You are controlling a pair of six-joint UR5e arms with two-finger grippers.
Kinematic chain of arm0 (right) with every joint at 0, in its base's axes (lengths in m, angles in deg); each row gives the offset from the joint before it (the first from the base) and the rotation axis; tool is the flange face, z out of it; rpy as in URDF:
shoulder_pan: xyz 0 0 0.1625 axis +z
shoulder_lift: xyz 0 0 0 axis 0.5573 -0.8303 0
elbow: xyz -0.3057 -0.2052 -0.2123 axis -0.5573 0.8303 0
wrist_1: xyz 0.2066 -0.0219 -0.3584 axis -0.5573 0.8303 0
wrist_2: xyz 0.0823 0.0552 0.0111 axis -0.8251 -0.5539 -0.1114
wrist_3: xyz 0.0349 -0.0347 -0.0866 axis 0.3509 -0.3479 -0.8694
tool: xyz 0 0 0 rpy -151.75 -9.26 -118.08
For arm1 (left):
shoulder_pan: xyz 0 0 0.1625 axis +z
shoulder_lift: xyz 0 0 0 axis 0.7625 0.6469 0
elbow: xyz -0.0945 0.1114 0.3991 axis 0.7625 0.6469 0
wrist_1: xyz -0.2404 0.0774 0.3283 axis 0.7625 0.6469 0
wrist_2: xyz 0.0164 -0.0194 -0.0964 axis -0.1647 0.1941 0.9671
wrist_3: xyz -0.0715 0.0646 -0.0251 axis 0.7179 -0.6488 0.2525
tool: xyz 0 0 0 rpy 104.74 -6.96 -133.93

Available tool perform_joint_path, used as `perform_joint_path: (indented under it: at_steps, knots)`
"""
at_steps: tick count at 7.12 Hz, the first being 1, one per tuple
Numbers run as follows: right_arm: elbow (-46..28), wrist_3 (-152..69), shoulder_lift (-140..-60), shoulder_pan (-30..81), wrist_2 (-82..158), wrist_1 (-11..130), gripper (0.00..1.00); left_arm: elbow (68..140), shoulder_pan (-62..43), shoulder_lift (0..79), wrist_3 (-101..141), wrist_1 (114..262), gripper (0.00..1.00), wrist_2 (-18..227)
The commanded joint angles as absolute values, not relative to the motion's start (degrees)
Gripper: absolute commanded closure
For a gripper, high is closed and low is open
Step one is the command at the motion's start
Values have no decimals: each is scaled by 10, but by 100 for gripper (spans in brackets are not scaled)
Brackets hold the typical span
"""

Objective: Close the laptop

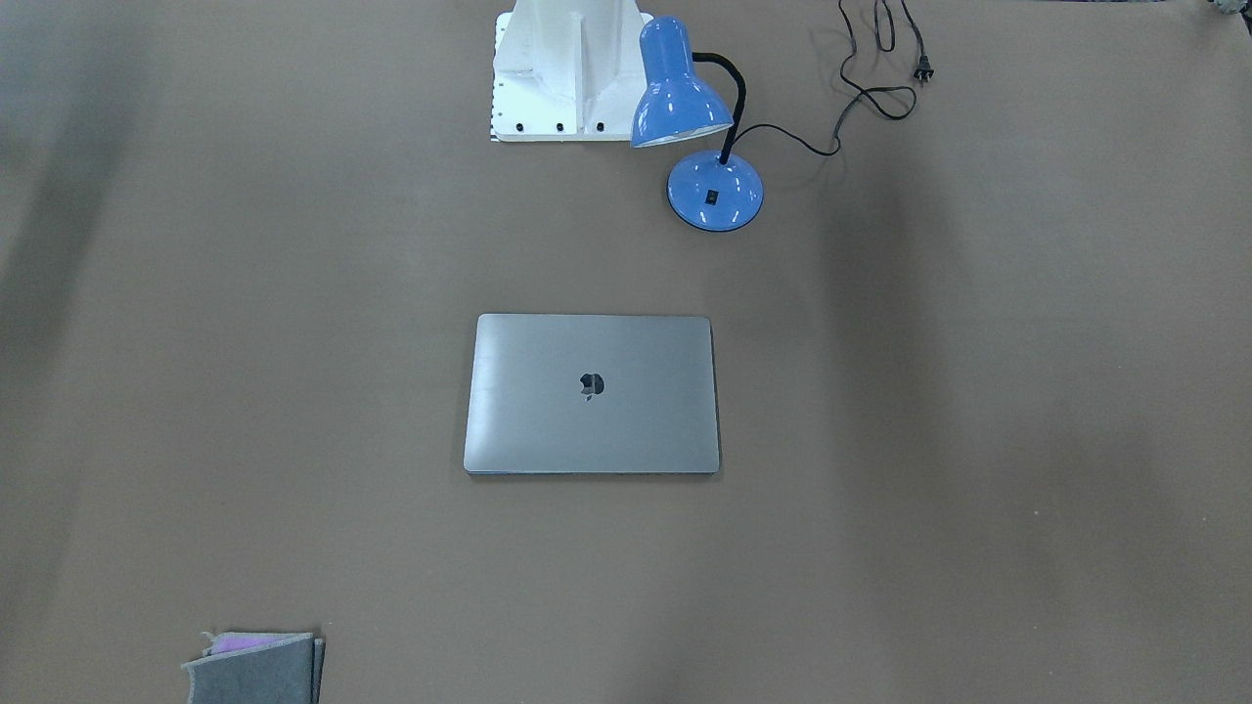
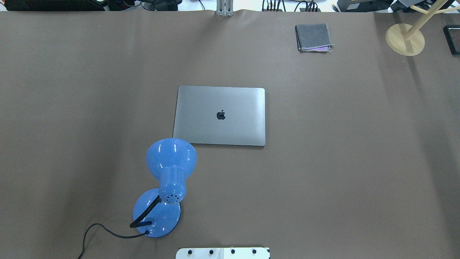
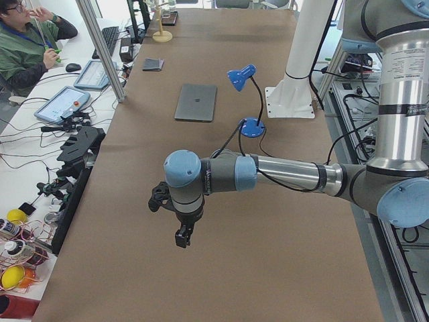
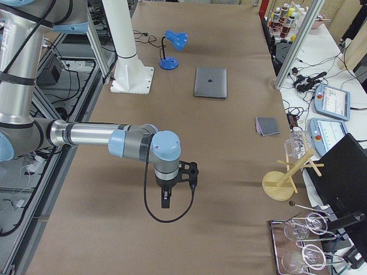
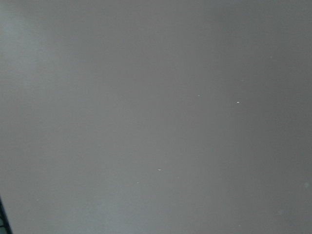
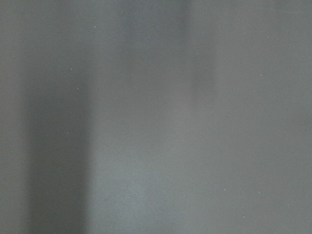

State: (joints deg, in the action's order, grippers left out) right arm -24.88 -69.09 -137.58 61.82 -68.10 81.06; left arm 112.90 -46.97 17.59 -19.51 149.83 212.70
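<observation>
The space-grey laptop [image 2: 220, 115] lies flat in the middle of the brown table with its lid down and the dark apple logo facing up; it also shows in the front-facing view [image 1: 592, 393] and both side views [image 3: 196, 102] [image 4: 210, 82]. My left gripper [image 3: 182, 238] shows only in the exterior left view, hanging over the table end far from the laptop; I cannot tell whether it is open or shut. My right gripper [image 4: 165, 203] shows only in the exterior right view, over the opposite table end; its state is also unclear. Both wrist views show only bare table surface.
A blue desk lamp [image 2: 169, 180] stands close to the laptop's near-left corner, with its black cord [image 1: 861, 93] trailing away. A folded grey cloth [image 2: 313, 37] lies at the far right. A wooden stand [image 2: 405, 39] sits in the far right corner. The white robot base [image 1: 567, 73] is at the near edge.
</observation>
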Motion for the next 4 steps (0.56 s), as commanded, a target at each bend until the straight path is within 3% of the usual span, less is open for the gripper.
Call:
perform_joint_path:
  at_steps: [1, 4]
  knots:
    - [-248, -691, -1377, 618, -683, 810, 0, 1135, -470, 165, -197, 1501, 2, 2123]
    - [-248, -691, -1377, 618, -684, 810, 0, 1140, -470, 154, -197, 1502, 2, 2128]
